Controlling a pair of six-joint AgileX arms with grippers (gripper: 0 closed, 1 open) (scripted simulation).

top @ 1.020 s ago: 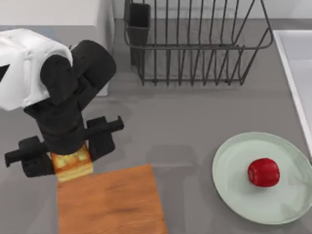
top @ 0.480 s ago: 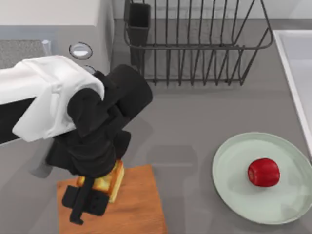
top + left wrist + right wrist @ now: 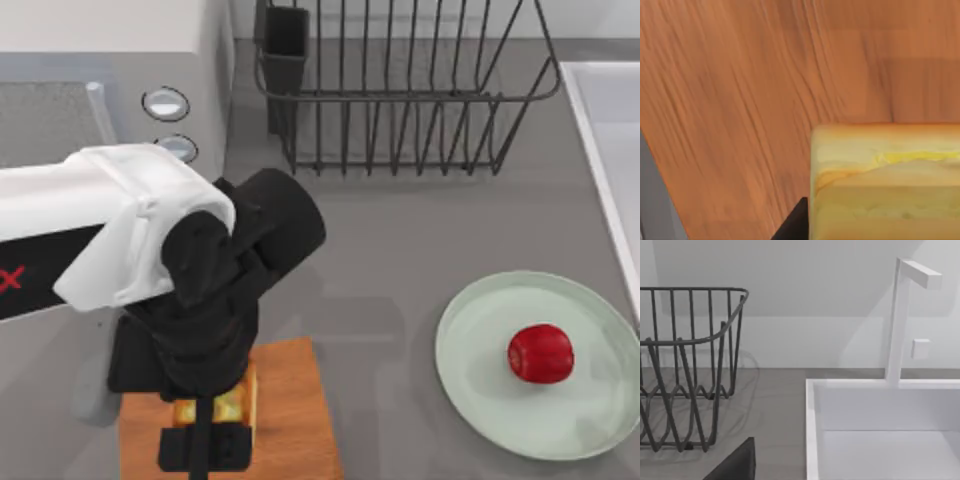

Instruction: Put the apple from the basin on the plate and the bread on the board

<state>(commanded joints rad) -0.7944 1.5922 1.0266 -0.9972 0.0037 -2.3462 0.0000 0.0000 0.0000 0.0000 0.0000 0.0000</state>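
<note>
The basin [image 3: 812, 440] sits at the table's right edge, apart from the work. The board [image 3: 295, 420] lies at the front left, under the left arm. The plate [image 3: 480, 400], right of it, already carries the apple [image 3: 541, 353], so that half looks finished. The left gripper [image 3: 212, 430] hangs low over the board, clamped on the bread [image 3: 885, 185], apparently to set it down; whether the bread touches the wood is unclear. The right gripper's state I cannot tell.
</note>
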